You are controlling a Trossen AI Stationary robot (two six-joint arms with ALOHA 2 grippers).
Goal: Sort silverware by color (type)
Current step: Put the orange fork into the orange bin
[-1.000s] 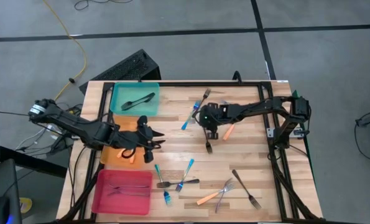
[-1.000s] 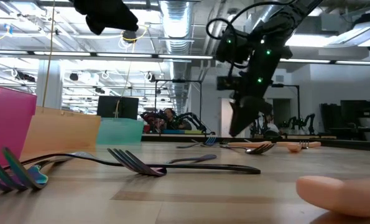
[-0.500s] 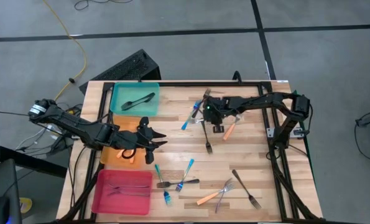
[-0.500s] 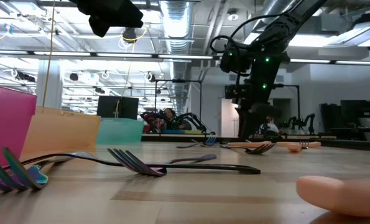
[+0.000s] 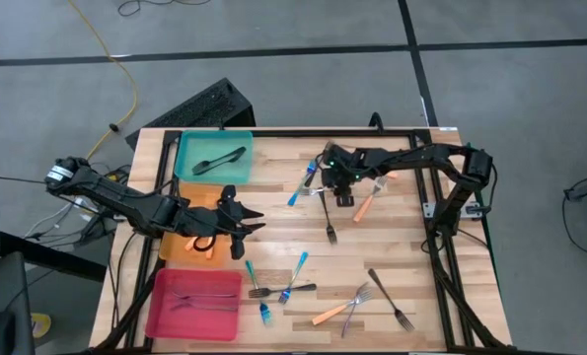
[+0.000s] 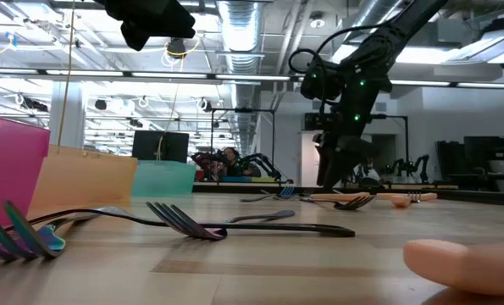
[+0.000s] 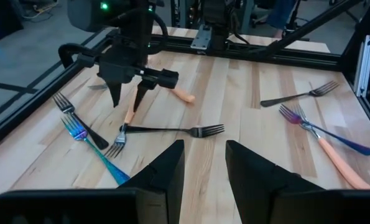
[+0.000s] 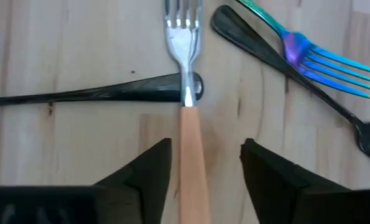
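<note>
- Table point(image 5: 392, 261): forks lie scattered over its middle and near side; teal tray point(image 5: 214, 158) holds black cutlery point(image 5: 219, 160).
- Left gripper point(image 5: 242, 223) hovers beside the orange tray point(image 5: 189, 247), fingers apart, empty.
- Right gripper point(image 5: 334, 187), fingers apart, straddles the orange-handled fork point(image 8: 188, 118), which crosses a black fork's point(image 8: 85, 94) handle end.

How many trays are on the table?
3, stacked along the table's left edge in the high view: teal tray farthest back, orange tray in the middle under the left arm, pink tray nearest the front.
</note>
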